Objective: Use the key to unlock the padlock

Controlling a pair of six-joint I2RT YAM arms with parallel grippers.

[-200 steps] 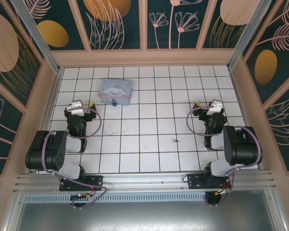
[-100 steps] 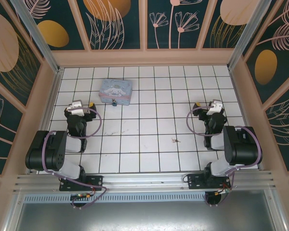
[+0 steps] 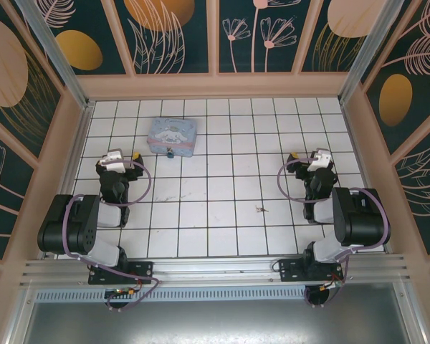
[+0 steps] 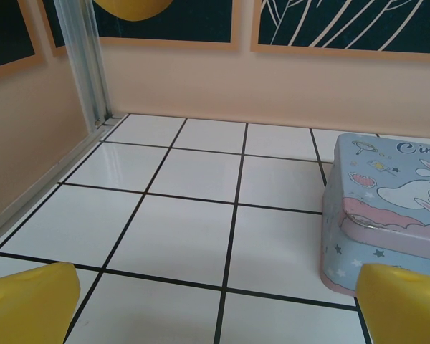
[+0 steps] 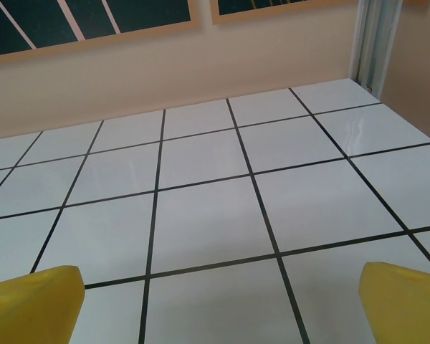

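Padlock and key lying apart on the tiled floor, not joined.

Top view: padlock [image 3: 170,152] is a tiny dark-blue speck right against the near side of the pastel tin box [image 3: 170,135], left-of-centre, far half of the floor [image 3: 215,179]; too small to tell shackle state or whether it hangs from the tin's clasp. Key [image 3: 260,209] is a tiny thin brownish-silver piece lying flat on a white tile, right of centre, near half of the floor, well apart from the padlock; orientation too small to read.
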